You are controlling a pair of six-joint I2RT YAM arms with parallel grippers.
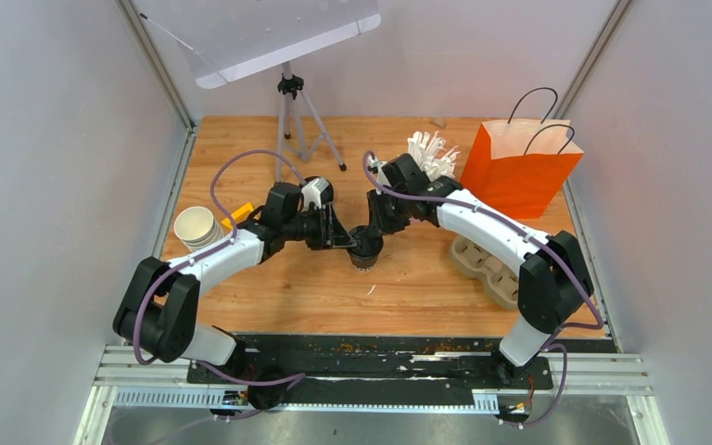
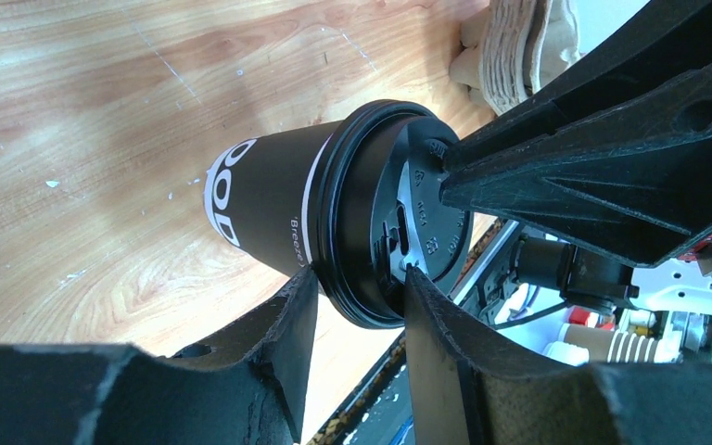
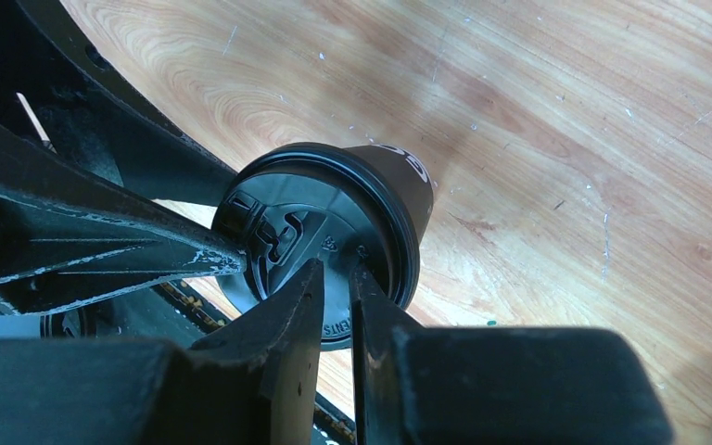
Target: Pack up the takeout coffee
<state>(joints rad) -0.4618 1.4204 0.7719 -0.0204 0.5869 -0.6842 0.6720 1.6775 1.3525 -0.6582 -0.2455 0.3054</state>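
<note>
The takeout coffee is a black paper cup [image 1: 366, 250] with white lettering and a black lid, standing near the middle of the wooden table. In the left wrist view its wall [image 2: 260, 199] and lid [image 2: 408, 222] fill the centre. My left gripper [image 2: 362, 278] straddles the lid's rim, one fingertip under the rim and the other on the lid top. My right gripper [image 3: 338, 273] comes from the opposite side, its fingers nearly together at the top of the lid [image 3: 287, 232]. From above, both grippers [image 1: 348, 241] [image 1: 377, 232] meet over the cup.
An orange paper bag [image 1: 519, 167] stands open at the back right, with a bunch of white straws [image 1: 431, 153] beside it. A brown pulp cup tray [image 1: 482, 260] lies under the right arm. White cups [image 1: 197, 227] are stacked at the left. A tripod [image 1: 297, 120] stands at the back.
</note>
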